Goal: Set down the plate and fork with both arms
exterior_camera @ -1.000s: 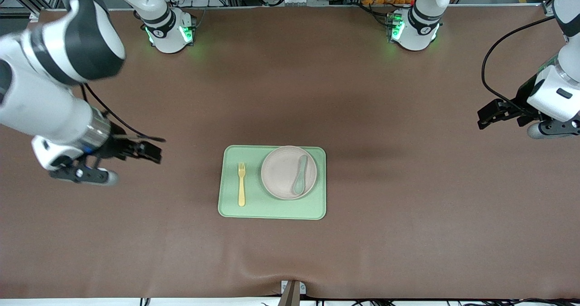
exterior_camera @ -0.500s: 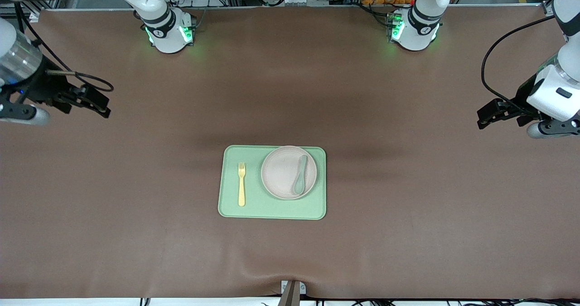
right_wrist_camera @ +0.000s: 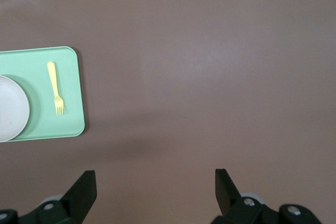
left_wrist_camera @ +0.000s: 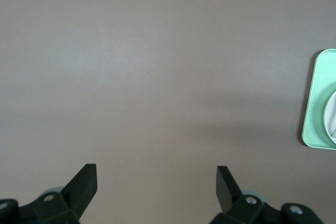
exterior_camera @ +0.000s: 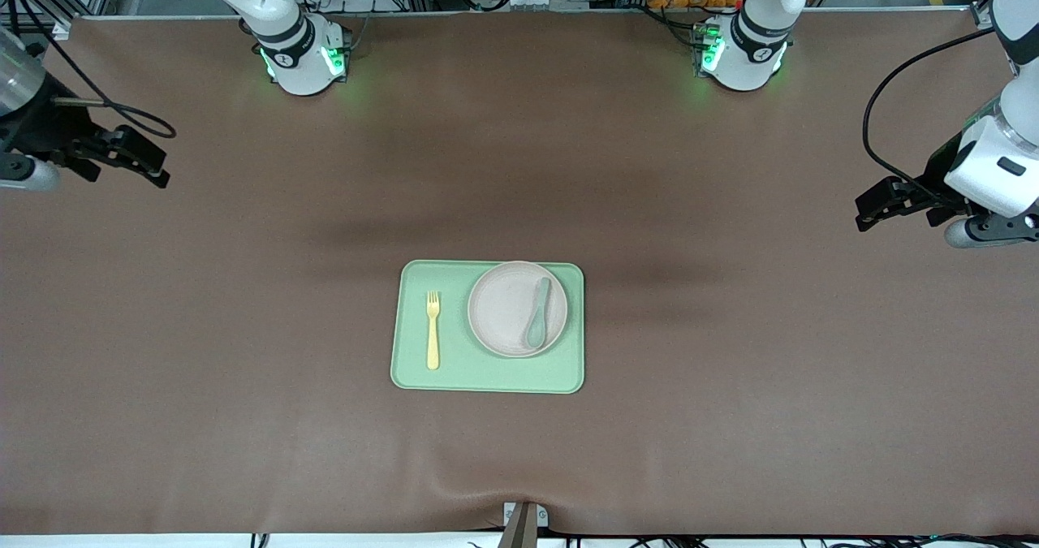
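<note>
The pale beige-pink plate [exterior_camera: 517, 308] sits on the light-green tray [exterior_camera: 487, 373] at the table's middle, with a muted green spoon [exterior_camera: 539, 314] lying on it. The pale yellow fork [exterior_camera: 433, 330] lies on the tray beside the plate, toward the right arm's end; it also shows in the right wrist view [right_wrist_camera: 55, 87]. My right gripper [exterior_camera: 154, 168] is open and empty, up over bare table at the right arm's end [right_wrist_camera: 155, 182]. My left gripper [exterior_camera: 867, 211] is open and empty over bare table at the left arm's end [left_wrist_camera: 156, 177].
The brown mat [exterior_camera: 730, 386] covers the whole table. The arms' green-lit bases [exterior_camera: 302, 54] [exterior_camera: 740, 49] stand along the edge farthest from the front camera. A small metal bracket [exterior_camera: 523, 519] sits at the nearest edge. The tray's corner [left_wrist_camera: 320, 103] shows in the left wrist view.
My right arm has swung up and away from beside the tray toward its own end of the table, empty. The left arm has not moved. Plate, fork and spoon are unmoved.
</note>
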